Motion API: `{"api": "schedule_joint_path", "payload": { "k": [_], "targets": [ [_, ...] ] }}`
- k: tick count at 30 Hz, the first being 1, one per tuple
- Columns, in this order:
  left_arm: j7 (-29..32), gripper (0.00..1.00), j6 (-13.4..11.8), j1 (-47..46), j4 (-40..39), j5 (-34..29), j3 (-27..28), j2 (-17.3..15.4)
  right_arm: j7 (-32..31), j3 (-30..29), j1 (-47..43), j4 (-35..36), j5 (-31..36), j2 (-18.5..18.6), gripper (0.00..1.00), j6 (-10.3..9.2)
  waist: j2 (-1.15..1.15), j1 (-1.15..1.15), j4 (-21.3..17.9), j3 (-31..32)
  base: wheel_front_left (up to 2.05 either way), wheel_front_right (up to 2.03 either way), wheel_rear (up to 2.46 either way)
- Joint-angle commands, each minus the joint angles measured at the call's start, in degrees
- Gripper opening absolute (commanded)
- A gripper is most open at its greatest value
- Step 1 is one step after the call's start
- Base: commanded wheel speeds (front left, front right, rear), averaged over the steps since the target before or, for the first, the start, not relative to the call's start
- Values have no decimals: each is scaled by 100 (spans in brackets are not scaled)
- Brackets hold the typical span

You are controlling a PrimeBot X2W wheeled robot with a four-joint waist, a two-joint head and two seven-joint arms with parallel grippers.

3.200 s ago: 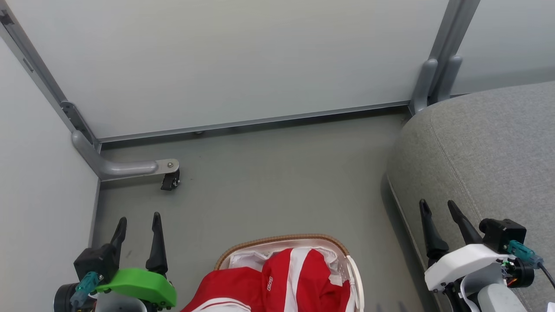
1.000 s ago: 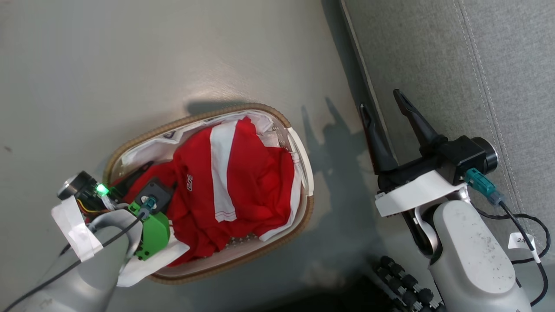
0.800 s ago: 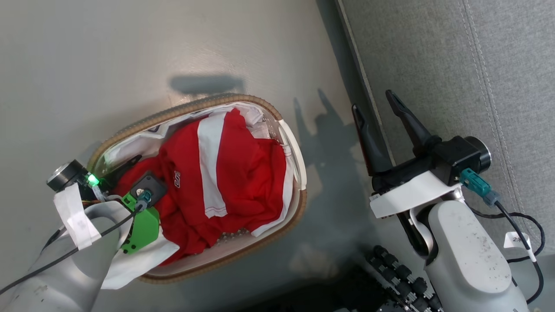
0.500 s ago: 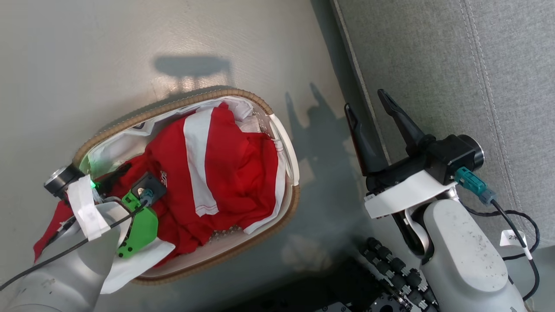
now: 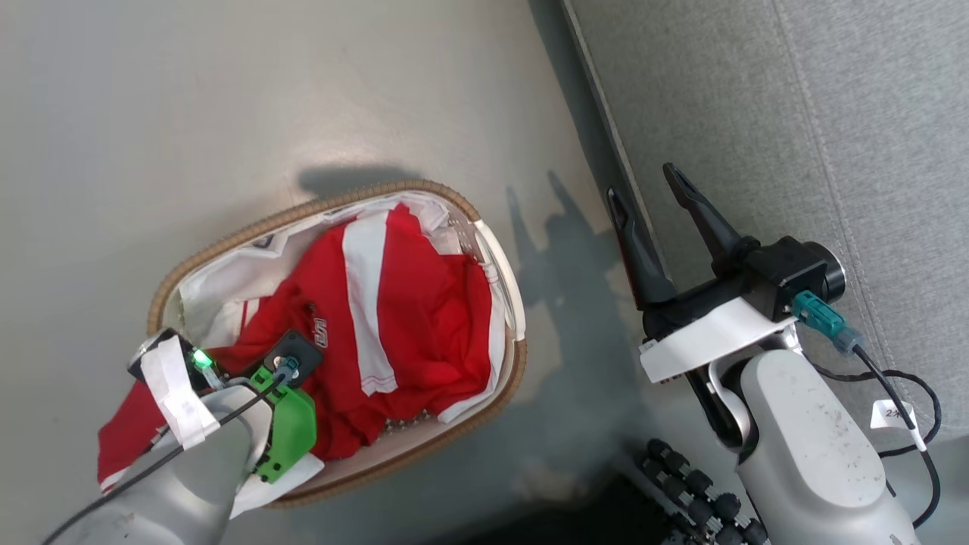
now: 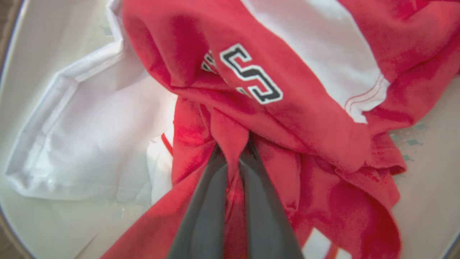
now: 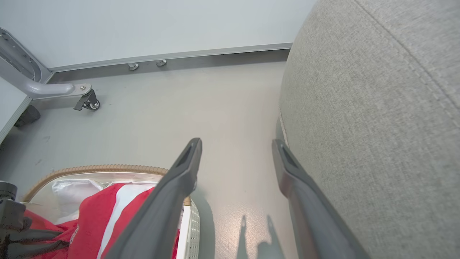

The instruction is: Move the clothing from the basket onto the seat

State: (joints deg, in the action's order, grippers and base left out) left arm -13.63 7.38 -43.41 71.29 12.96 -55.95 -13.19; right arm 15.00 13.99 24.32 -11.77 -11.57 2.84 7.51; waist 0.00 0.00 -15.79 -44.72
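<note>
Two fingers of the left gripper [image 6: 233, 149], spread a second earlier, are now pinched shut on a red fold of the clothing [image 6: 287, 118] inside the basket [image 6: 427, 118]; their tips are buried in fabric. In the head view a red end is seen outside the basket's rim, and the left fingers are hidden under a green mount [image 5: 291, 424]; the right gripper [image 5: 642, 182] is held wide open and empty beside the basket, at the seat [image 5: 795, 113]. In the right wrist view the basket is cut off at the bottom edge.

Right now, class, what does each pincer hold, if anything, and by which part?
Left pincer: a bunched fold of the red clothing, near its lettering. Right pincer: open, nothing held.
</note>
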Motion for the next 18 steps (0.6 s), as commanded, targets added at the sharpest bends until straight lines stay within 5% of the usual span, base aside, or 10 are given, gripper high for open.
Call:
{"api": "schedule_joint_path", "payload": {
  "k": [1,18],
  "targets": [
    [-75,0,16,140,-56,200,107,50,28,-27,-101,-61,35,17,100,-4,0,0,113,475,0,0,0],
    [-166,0,-237,1518,-1776,642,939,243,28,-181,-858,-590,356,20,100,-4,0,0,667,2608,0,0,0]
  ]
}}
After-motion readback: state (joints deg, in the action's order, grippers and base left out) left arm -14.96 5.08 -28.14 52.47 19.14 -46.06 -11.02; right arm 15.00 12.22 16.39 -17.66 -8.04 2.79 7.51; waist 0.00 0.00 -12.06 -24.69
